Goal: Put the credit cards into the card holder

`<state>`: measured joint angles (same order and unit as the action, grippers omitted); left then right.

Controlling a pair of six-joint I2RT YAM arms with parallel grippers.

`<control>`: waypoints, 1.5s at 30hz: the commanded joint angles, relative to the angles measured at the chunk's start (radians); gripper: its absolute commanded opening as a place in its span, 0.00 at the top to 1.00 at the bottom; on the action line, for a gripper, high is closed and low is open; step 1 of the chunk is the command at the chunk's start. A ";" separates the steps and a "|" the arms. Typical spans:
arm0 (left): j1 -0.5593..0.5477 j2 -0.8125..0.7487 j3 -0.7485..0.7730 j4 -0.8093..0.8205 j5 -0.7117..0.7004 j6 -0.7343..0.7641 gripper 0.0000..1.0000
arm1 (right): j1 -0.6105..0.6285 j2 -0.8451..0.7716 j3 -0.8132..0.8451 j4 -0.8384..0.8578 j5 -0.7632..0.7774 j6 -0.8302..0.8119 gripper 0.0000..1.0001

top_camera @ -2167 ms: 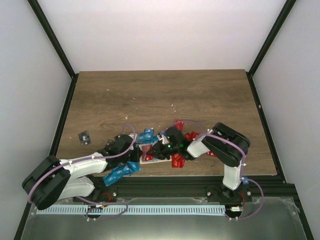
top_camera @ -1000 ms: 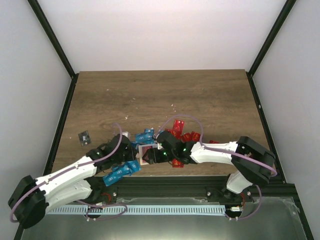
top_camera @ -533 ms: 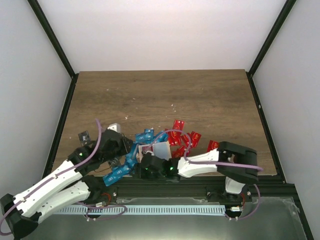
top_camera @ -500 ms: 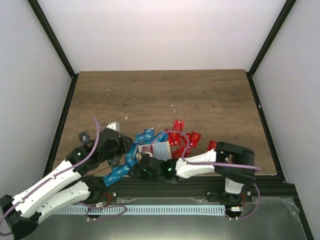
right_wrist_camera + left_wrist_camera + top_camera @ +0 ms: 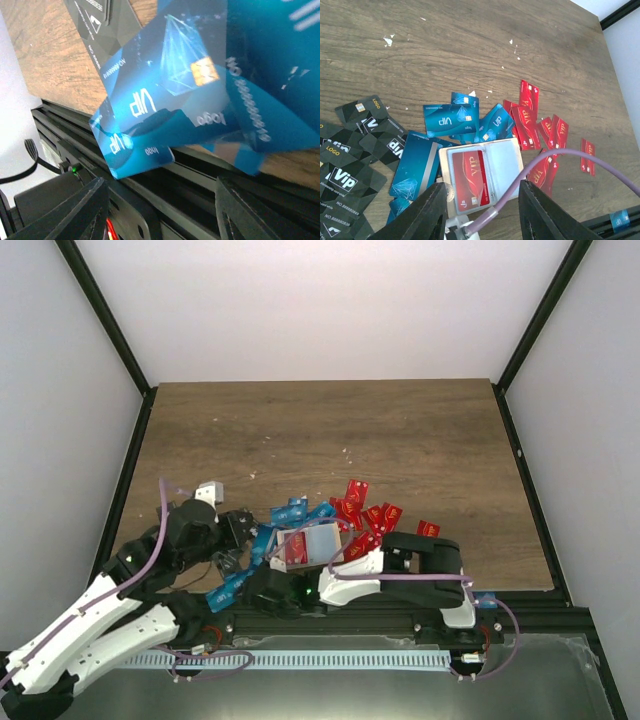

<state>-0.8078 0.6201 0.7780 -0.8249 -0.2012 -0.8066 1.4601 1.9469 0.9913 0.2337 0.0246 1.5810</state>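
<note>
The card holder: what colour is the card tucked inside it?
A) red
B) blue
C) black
A: in the left wrist view, the open card holder has a red VIP card in its left pocket, while the blue and black cards lie on the table around it.

Top camera looks down from behind; both wrist cameras face the credit cards (image 5: 451, 120), the right one very close.

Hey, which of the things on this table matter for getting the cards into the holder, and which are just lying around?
For the job:
red credit cards
blue credit cards
black credit cards
card holder, open

Not part of it:
white specks
purple cable
</note>
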 commanded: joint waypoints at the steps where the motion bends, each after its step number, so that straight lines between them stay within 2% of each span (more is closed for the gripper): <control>1: -0.003 -0.026 0.003 -0.028 0.007 0.029 0.58 | 0.009 0.058 0.059 0.030 0.011 0.049 0.41; 7: -0.003 -0.051 0.003 -0.034 0.005 0.042 0.58 | 0.003 0.083 0.069 0.062 0.025 0.076 0.44; 17: -0.003 -0.062 0.004 -0.038 0.004 0.052 0.58 | -0.033 0.162 0.102 0.118 -0.053 0.099 0.47; 20: -0.003 -0.063 0.002 -0.036 0.010 0.053 0.58 | -0.039 0.175 0.100 0.151 -0.057 0.103 0.55; 28: -0.003 -0.068 0.000 -0.037 0.011 0.059 0.58 | -0.057 0.217 0.085 0.242 -0.082 0.108 0.88; 32: -0.003 -0.065 0.002 -0.038 0.010 0.059 0.58 | -0.068 0.189 0.066 0.262 -0.065 0.086 0.99; 39: -0.003 -0.063 0.014 -0.028 -0.022 0.066 0.58 | -0.108 0.086 0.014 0.281 -0.067 0.002 0.99; 45: -0.003 -0.070 0.062 -0.014 -0.094 0.081 0.58 | -0.216 -0.024 -0.035 0.295 -0.116 -0.116 0.99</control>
<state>-0.8078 0.5613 0.7856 -0.8547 -0.2337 -0.7506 1.3087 2.0079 0.9821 0.5392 -0.0757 1.5661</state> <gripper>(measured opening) 0.419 0.023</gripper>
